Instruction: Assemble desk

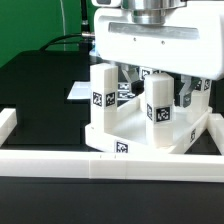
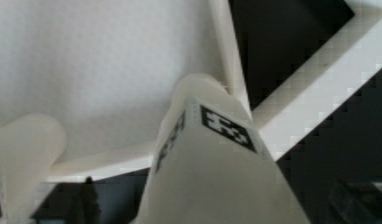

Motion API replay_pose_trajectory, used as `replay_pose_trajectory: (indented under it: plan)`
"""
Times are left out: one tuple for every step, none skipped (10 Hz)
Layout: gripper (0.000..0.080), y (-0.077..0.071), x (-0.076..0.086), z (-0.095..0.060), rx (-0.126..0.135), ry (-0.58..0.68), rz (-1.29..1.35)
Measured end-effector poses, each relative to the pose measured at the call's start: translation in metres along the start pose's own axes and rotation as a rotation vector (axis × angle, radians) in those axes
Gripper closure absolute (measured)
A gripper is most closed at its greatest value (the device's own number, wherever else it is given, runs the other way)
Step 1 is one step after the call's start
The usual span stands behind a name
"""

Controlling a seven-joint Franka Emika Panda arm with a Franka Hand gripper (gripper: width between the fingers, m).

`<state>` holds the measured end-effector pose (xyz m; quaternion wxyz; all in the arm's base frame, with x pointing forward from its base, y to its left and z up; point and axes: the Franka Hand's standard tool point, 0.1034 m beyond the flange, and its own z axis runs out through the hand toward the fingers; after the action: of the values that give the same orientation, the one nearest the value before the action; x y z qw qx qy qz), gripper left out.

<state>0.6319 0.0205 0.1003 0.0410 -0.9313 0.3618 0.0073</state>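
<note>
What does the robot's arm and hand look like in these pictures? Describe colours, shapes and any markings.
In the exterior view the hand has a wide, boxy white housing below a round metallic grey wrist section. Dark fingers reach down from its underside. No printed markings show on it, but a black cable runs to its top left. The wrist view shows none of it clearly.

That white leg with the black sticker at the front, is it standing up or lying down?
Standing up. The front leg rises straight from the desk top, another leg upright beside it.
</note>
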Motion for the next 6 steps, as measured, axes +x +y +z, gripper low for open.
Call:
replay_pose_trajectory:
  plan:
    - [0.015, -0.0002, -0.0003, 0.0002, -0.001, 0.0, -0.084]
    - [0.015, 0.0, -0.0007, 0.0005, -0.005, 0.0, -0.157]
    - [0.015, 0.0003, -0.0004, 0.0003, -0.007, 0.0, -0.25]
    - [0.015, -0.0005, 0.0001, -0.0004, -0.007, 0.002, -0.334]
    - [0.015, -0.0003, 0.0004, -0.0006, -0.011, 0.003, -0.415]
    - [0.015, 0.0001, 0.0006, -0.0004, -0.018, 0.005, -0.51]
